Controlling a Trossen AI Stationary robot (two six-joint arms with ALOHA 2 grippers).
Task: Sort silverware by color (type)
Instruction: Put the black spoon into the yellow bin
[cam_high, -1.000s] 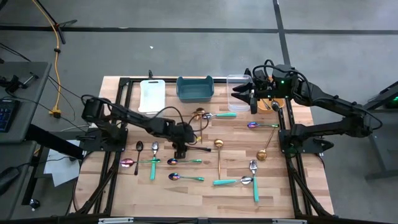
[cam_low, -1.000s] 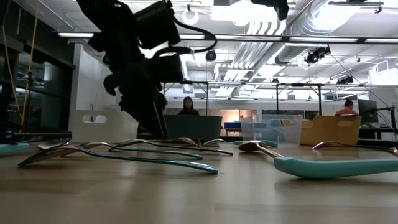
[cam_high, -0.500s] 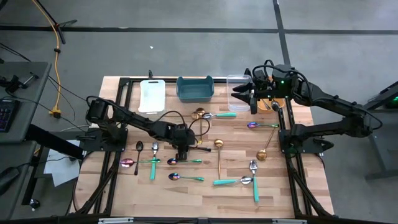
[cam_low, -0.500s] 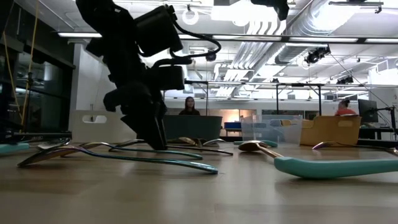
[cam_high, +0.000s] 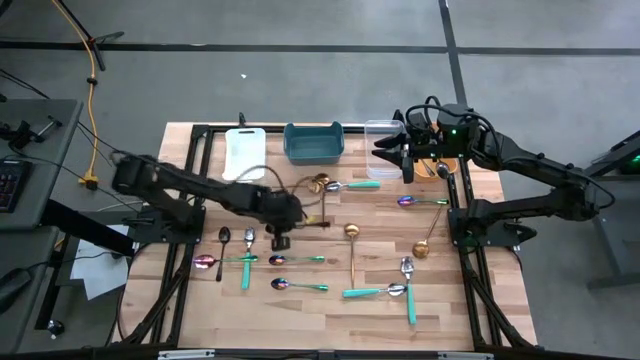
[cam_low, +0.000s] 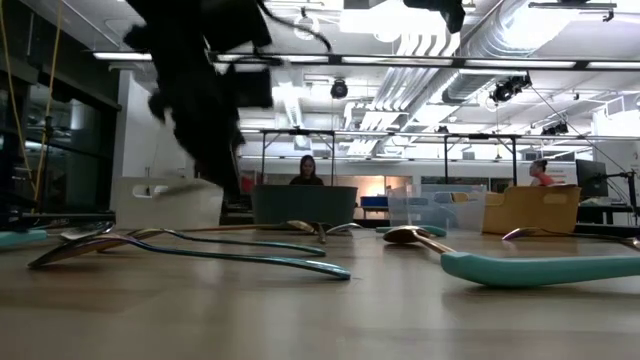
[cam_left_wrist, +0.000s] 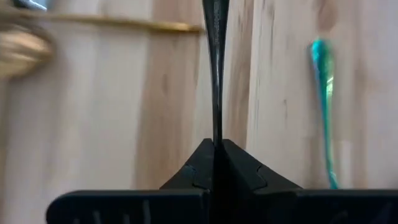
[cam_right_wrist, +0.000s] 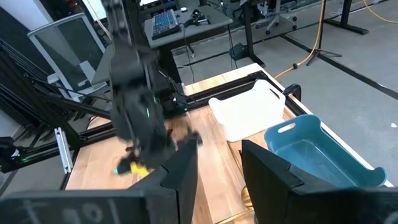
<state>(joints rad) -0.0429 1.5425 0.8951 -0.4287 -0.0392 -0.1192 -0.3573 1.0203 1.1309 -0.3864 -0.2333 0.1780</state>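
Note:
My left gripper (cam_high: 281, 236) hangs over the middle of the table, shut on a thin dark utensil (cam_left_wrist: 215, 68) that sticks out toward the table's right (cam_high: 312, 225). Other silverware lies flat on the wood: gold spoons (cam_high: 352, 240), teal-handled spoons (cam_high: 372, 291) and iridescent ones (cam_high: 285, 284). Along the far edge stand a white bin (cam_high: 244, 152), a teal bin (cam_high: 313, 141) and a clear bin (cam_high: 382, 134). My right gripper (cam_high: 392, 152) waits high by the clear bin, open (cam_right_wrist: 214, 171) with nothing between its fingers. My left gripper pinches the dark utensil's narrow handle (cam_left_wrist: 215, 134) between its two fingertips. The fingers slant down from the table's left and lie along the utensil, which runs straight on ahead of them. In the low view the gripper (cam_low: 205, 120) is well above the tabletop.
Silverware is scattered over the near half of the table, with small spoons (cam_high: 224, 237) close by the left gripper. A gold spoon (cam_high: 322, 183) and a teal-handled one (cam_high: 356, 185) lie before the teal bin. Black frame rails (cam_high: 196, 190) run along both sides.
My left gripper has shut on the dark utensil's handle and risen, drawing back a little toward the table's left. The utensil has come up off the wood with it. My right arm has kept still.

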